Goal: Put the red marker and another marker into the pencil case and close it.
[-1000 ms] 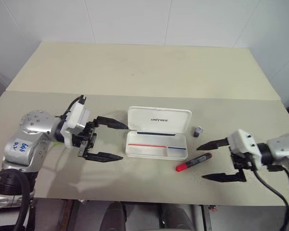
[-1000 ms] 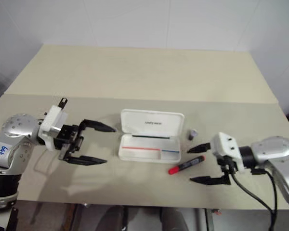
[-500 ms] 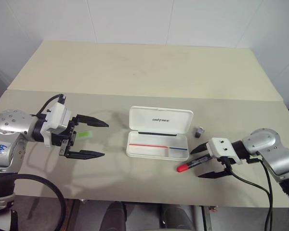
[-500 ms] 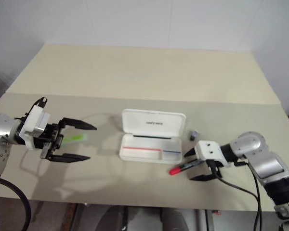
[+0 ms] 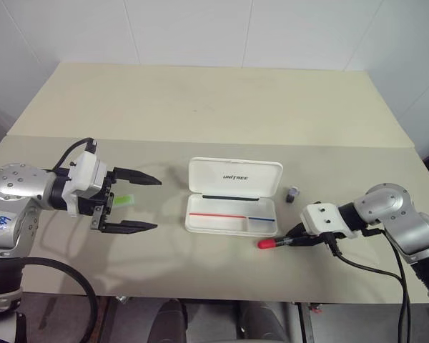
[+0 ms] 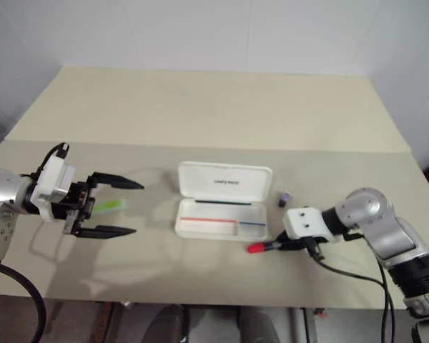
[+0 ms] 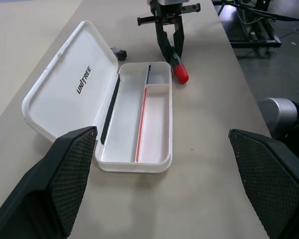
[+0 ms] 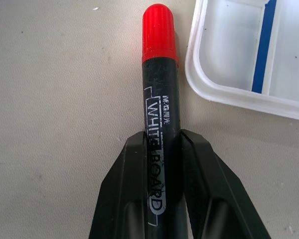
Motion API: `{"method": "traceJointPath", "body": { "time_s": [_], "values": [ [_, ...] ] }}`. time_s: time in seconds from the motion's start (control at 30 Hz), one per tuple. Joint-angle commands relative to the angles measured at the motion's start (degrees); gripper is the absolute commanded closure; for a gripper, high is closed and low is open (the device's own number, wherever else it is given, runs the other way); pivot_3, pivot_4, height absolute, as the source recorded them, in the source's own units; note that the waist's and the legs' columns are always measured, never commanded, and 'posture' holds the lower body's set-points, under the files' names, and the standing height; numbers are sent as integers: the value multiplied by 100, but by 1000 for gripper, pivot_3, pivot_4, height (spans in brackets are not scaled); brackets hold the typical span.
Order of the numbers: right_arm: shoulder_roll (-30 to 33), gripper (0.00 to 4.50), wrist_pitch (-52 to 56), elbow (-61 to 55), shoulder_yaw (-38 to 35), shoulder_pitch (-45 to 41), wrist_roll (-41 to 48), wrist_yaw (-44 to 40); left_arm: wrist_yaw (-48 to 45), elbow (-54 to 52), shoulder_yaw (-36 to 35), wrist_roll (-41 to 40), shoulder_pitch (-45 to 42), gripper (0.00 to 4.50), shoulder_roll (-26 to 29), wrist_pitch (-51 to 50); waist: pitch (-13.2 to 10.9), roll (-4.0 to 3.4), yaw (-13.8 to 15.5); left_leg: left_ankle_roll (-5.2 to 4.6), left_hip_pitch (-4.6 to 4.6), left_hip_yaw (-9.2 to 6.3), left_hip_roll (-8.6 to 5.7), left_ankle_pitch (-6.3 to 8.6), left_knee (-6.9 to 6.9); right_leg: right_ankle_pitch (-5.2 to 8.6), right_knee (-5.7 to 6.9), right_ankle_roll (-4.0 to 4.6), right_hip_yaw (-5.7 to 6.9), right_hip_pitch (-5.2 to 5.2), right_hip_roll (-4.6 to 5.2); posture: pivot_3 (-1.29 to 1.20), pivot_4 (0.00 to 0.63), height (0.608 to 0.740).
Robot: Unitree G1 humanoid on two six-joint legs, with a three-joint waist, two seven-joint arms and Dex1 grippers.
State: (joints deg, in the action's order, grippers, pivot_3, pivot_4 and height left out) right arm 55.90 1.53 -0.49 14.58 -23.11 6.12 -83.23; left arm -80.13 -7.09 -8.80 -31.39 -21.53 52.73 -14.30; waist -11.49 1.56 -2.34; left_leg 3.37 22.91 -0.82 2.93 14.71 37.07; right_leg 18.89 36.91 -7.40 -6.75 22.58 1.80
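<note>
glossy white plastic pencil case [image 7: 139, 124], matt beige table [image 5: 200, 107], textured black fingers [image 7: 74, 169].

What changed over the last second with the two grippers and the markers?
The right gripper came down over the red marker and shut on its black barrel; the marker still lies on the table beside the pencil case. The left gripper drew back from the case, uncovering the light green marker, and stays open. The case stays open, and the small grey cap is unmoved.
</note>
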Motion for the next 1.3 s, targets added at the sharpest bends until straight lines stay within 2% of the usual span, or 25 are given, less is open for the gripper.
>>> {"method": "traceJointPath", "body": {
  "time_s": [0.03, 0.27, 0.33, 0.4, 0.53, 0.67, 0.87, 1.17, 1.3],
  "values": [
    [459, 3921, 61, -133, -489, 148, 135, -80, 6, -9, -58, 51, -7, 0, 18, 157, -1, -2, 7, 0, 0, 0, 0, 0, -1, 0, 0, 0, 0, 0, 0, 0, 150, 740],
    [1284, 3921, 910, -826, -1449, 639, 1390, -604, -27, 280, 24, 153, -82, 0, -55, 357, -10, -15, 53, -3, 4, -1, 1, 3, -7, 2, -5, 1, 2, 2, 0, 0, 150, 740],
    [1281, 3921, 1537, -1244, -1676, 557, 1959, -480, -31, 386, 50, 191, -122, 0, -76, 422, -11, -17, 15, -3, 2, 1, 4, 3, -7, 2, -4, 1, 2, 2, -1, 0, 150, 740],
    [1060, 3921, 2121, -1558, -1666, 227, 2216, -10, -20, 480, 70, 225, -167, 0, -95, 465, -11, -17, -34, -3, 1, 2, 8, 3, -5, 2, -2, 1, 2, 2, -2, 0, 150, 740],
    [467, 3921, 3079, -1986, -1134, -499, 2118, 859, 1, 608, 48, 287, -195, 0, -112, 567, -13, -15, -96, 0, -1, 2, 9, 1, -1, 0, 0, 3, 3, 3, -2, 0, 150, 740],
    [-126, 3921, 3545, -2125, -506, -1082, 1924, 1229, -11, 668, 9, 322, -142, 0, -43, 596, -13, -15, -87, 1, 7, 3, 9, 1, -5, 0, 0, 5, 3, 15, -2, 0, 150, 740],
    [-967, 3921, 3321, -1635, 511, -1748, 1059, 1565, 58, 637, 19, 383, -134, 0, -63, 611, -13, -15, -88, 0, 33, 4, 9, 4, -10, 1, 0, 4, 6, 43, -2, 0, 150, 740],
    [-1644, 3921, 3174, -903, 1014, -2104, 298, 1842, 253, 384, -28, 347, -61, 0, -77, 541, -13, -14, -88, 1, 40, 6, 9, 3, -8, 1, 14, 5, 6, 57, -2, 0, 150, 740],
    [-1785, 2537, 3079, -721, 1044, -2137, 146, 1836, 343, 190, -67, 297, 59, 0, -68, 467, -13, -14, -88, 1, 40, 7, 9, 3, -8, 1, 18, 5, 6, 58, -2, 0, 150, 740]
  ]
}}
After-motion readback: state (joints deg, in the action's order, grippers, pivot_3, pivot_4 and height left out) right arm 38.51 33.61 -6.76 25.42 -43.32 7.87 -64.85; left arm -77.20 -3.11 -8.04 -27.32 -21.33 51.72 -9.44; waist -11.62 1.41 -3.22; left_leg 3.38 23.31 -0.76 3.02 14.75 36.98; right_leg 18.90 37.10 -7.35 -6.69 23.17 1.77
